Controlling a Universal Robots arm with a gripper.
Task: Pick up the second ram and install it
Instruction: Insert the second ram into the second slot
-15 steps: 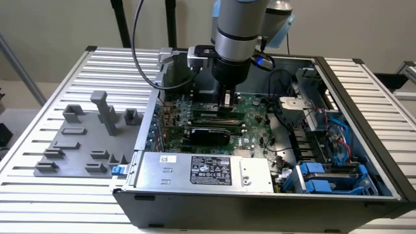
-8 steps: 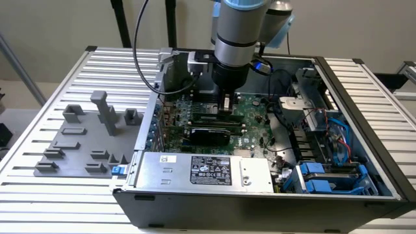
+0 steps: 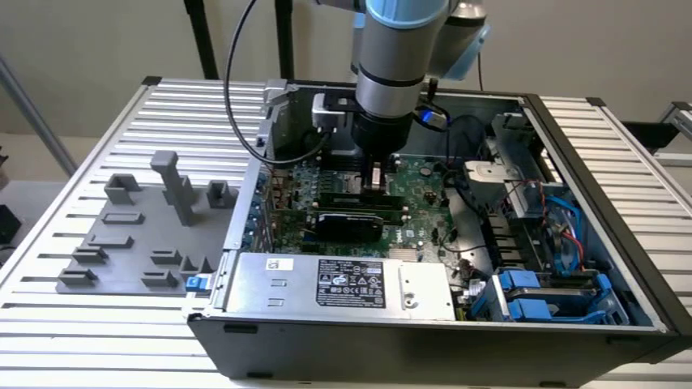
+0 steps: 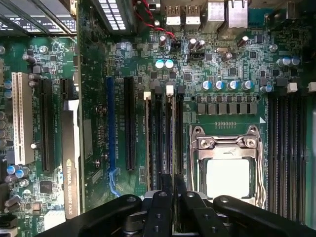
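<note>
Hovering low, gripper (image 4: 169,190) sat over motherboard (image 3: 416,190) DIMM slots (image 4: 162,138); I aligned it thus for insertion. Jaws nearly closed; held stick not discernible.

Exterior looks down from afar; wrist close above motherboard (image 4: 237,59).

Slatted metal table (image 3: 97,138), pale grey, ridged from edge to edge. Directly on it, toward the exterior view's left: grey fixture tray (image 3: 135,243) lying flat (moulded blocks and one tall post standing up from it). Just beside the tray, toward the exterior view's right: open computer case (image 3: 433,336), dark, resting flat on the slats with its side panel off, green motherboard (image 3: 416,190) lying inside.
</note>
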